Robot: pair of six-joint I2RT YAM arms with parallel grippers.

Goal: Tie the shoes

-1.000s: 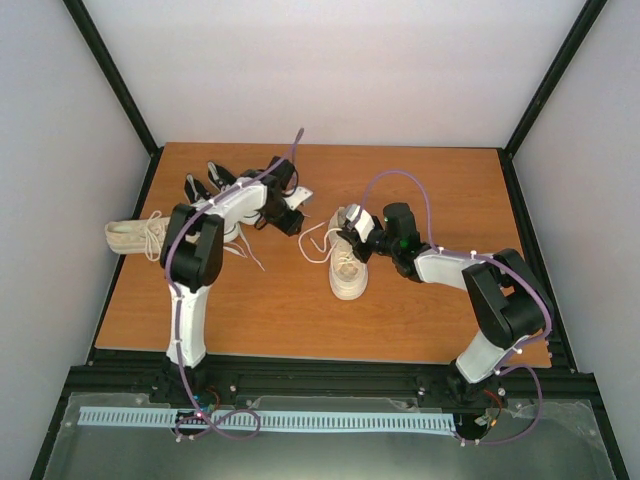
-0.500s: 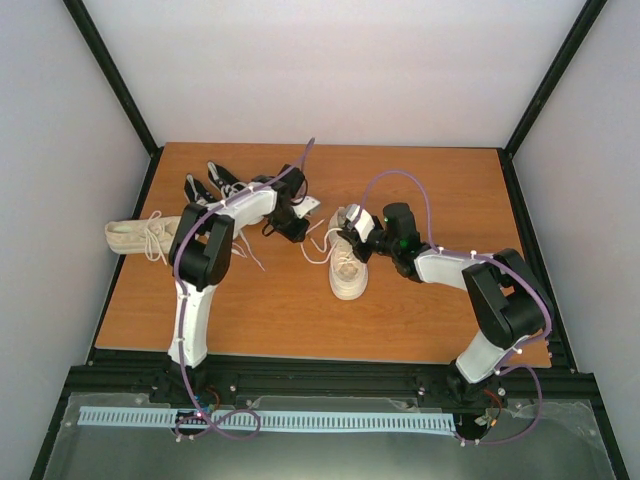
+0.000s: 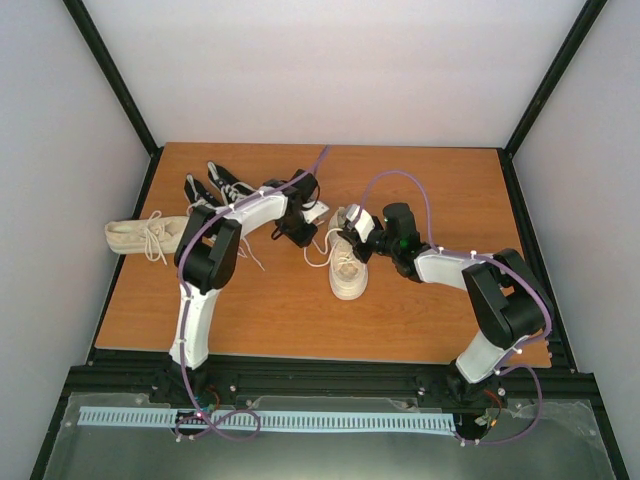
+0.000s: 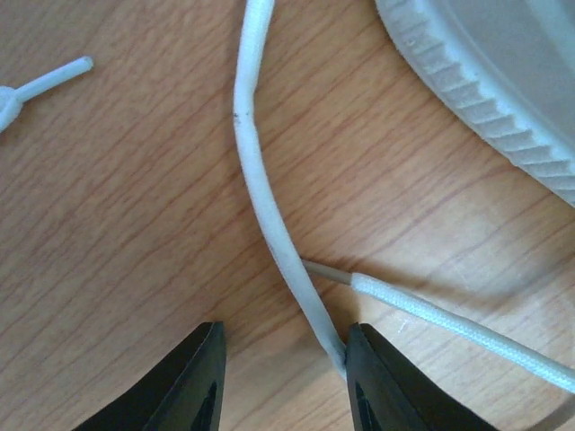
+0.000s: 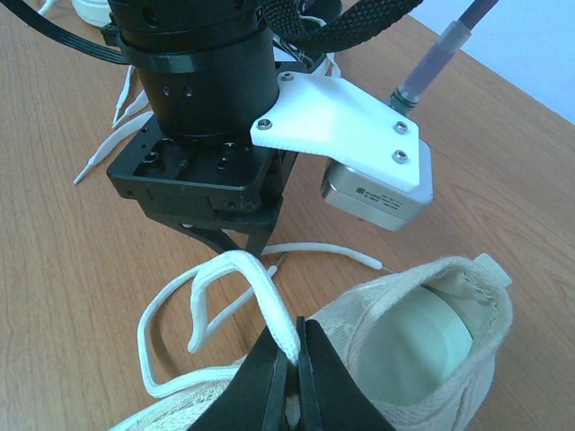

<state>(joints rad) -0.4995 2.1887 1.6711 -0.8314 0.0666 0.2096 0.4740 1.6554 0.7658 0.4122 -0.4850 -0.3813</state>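
A cream shoe (image 3: 348,270) lies mid-table, its white lace (image 3: 318,248) spread to its left. My right gripper (image 3: 360,246) is at the shoe's opening; in the right wrist view it (image 5: 292,359) is shut on a loop of the lace (image 5: 260,296) above the shoe (image 5: 431,350). My left gripper (image 3: 301,236) is low over the table, just left of the shoe. In the left wrist view it (image 4: 286,368) is open, with a lace end (image 4: 269,224) running between the jaws and touching the right finger (image 4: 377,382). The shoe's sole (image 4: 485,72) is at upper right.
A second cream shoe (image 3: 135,236) lies at the table's left edge. Two black shoes (image 3: 222,184) with white laces lie at the back left, behind the left arm. A loose lace tip (image 4: 49,81) lies left of the left gripper.
My left gripper has moved right and down towards the cream shoe, over its loose lace end. The right arm has not moved and keeps its hold on the loop.
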